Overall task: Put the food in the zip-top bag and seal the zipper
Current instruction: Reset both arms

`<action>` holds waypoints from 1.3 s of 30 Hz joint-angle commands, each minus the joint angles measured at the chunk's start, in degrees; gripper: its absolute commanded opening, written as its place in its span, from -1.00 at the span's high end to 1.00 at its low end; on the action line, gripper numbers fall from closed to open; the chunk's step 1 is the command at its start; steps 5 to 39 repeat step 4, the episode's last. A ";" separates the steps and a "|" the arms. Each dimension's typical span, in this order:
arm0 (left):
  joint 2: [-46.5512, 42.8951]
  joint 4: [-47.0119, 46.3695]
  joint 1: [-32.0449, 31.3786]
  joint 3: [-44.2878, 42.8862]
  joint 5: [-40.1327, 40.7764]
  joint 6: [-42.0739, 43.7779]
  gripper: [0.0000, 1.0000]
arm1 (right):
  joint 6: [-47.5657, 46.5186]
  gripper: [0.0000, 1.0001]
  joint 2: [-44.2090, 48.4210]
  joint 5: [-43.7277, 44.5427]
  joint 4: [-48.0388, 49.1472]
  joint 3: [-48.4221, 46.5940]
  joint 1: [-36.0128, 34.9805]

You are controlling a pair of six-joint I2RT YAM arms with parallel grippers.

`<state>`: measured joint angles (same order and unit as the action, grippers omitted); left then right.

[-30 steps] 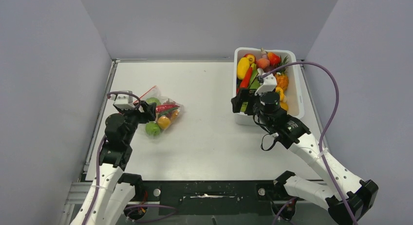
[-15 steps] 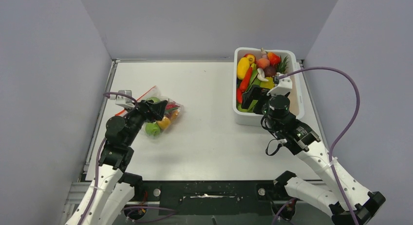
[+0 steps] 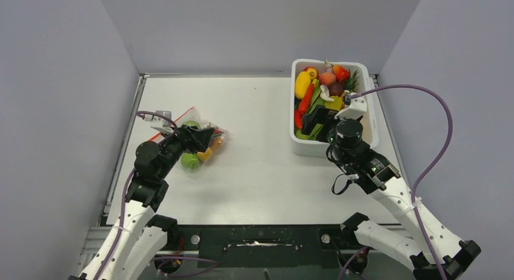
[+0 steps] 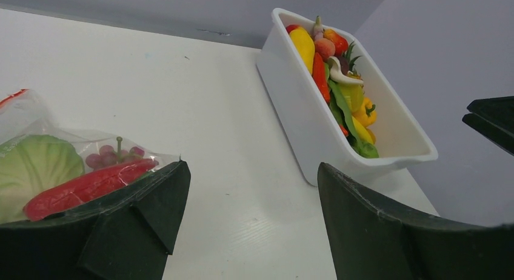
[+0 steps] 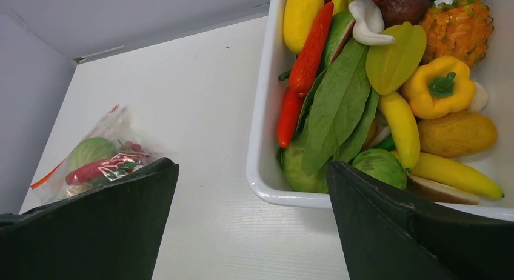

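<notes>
left jaws: apart, empty, over zip-top bag [image 3: 218, 136] on desk [image 3: 260, 171]; left arm nearer | zipper [image 3: 185, 113]: far-left of those jaws, running diagonally | right jaws: apart, empty, above white tub [image 3: 372, 125] near end | food [image 3: 302, 84]: mostly in the tub

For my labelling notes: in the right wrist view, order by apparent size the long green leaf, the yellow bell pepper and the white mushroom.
1. long green leaf
2. yellow bell pepper
3. white mushroom
All lie in one tub, so nearness matters little.
</notes>
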<state>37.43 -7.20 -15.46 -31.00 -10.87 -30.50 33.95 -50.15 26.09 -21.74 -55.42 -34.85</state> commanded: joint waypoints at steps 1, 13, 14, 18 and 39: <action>0.56 -3.55 -0.34 -3.05 -2.27 1.26 -0.54 | 1.18 -0.95 1.22 0.81 1.70 -1.23 0.38; 0.21 -3.71 -0.31 -2.77 -1.76 1.37 -0.54 | 1.20 -0.95 1.36 0.81 1.70 -0.94 0.37; 0.21 -3.71 -0.31 -2.77 -1.76 1.37 -0.54 | 1.20 -0.95 1.36 0.81 1.70 -0.94 0.37; 0.21 -3.71 -0.31 -2.77 -1.76 1.37 -0.54 | 1.20 -0.95 1.36 0.81 1.70 -0.94 0.37; 0.21 -3.71 -0.31 -2.77 -1.76 1.37 -0.54 | 1.20 -0.95 1.36 0.81 1.70 -0.94 0.37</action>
